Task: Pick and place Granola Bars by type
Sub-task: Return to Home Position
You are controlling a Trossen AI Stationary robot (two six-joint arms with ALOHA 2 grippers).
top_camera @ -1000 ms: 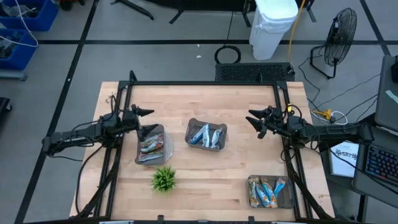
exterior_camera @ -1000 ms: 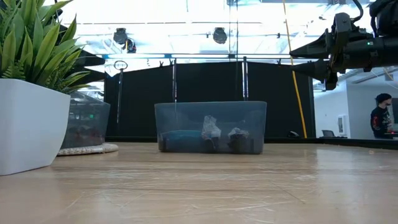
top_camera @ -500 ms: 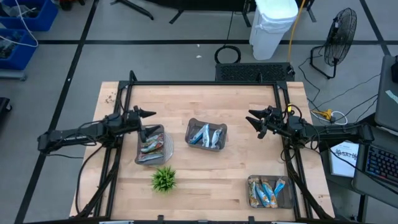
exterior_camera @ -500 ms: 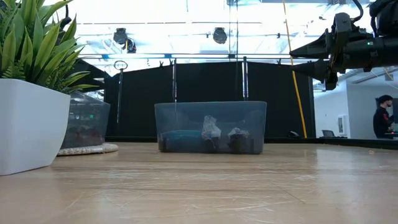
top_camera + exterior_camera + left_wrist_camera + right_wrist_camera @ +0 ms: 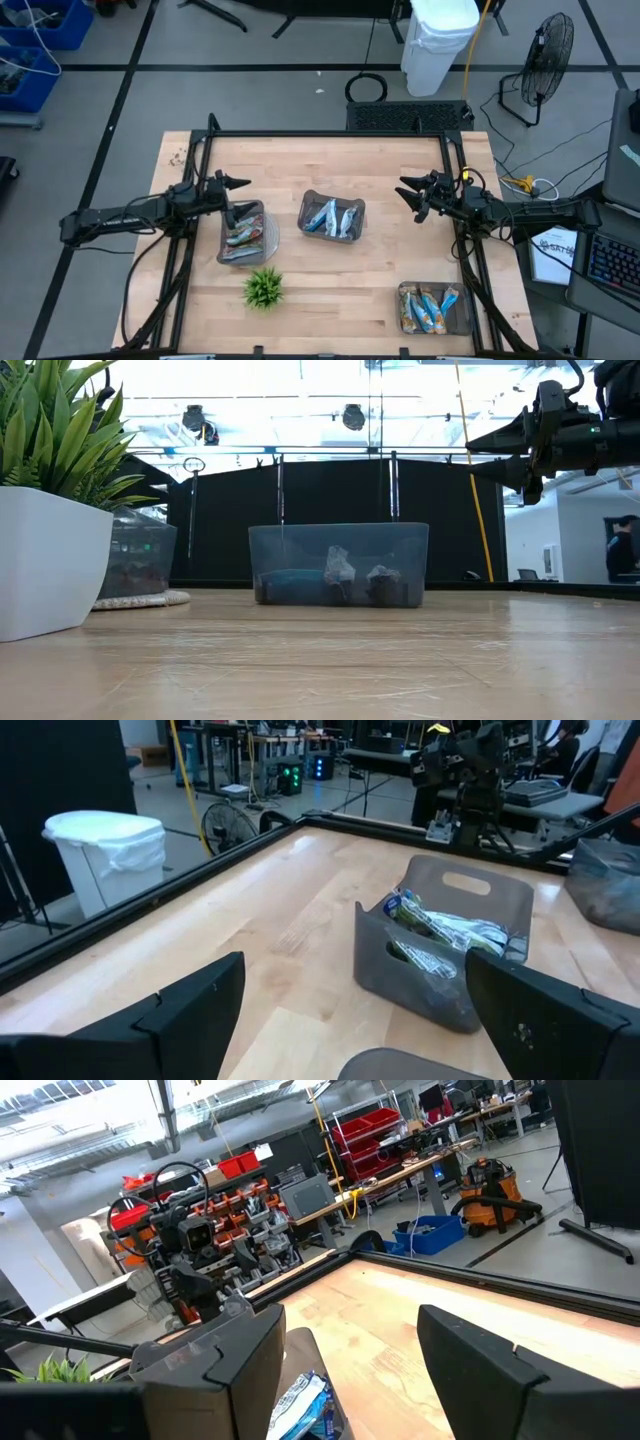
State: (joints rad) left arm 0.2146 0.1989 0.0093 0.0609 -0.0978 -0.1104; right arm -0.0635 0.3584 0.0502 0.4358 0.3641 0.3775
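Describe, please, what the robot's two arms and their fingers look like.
The left arm and right arm are slim, dark, jointed links with black cables looped alongside. The left gripper and right gripper each carry two dark, matte, wedge-shaped fingers that taper to points.

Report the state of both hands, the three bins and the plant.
Left hand: open, empty, off the table near the left bin.
Right hand: open, empty, held high, away from all the bins.
Left bin: upright, holds granola bars.
Middle bin: upright, holds blue-wrapped bars.
Front-right bin: upright, holds blue-and-orange bars.
Potted plant: upright.
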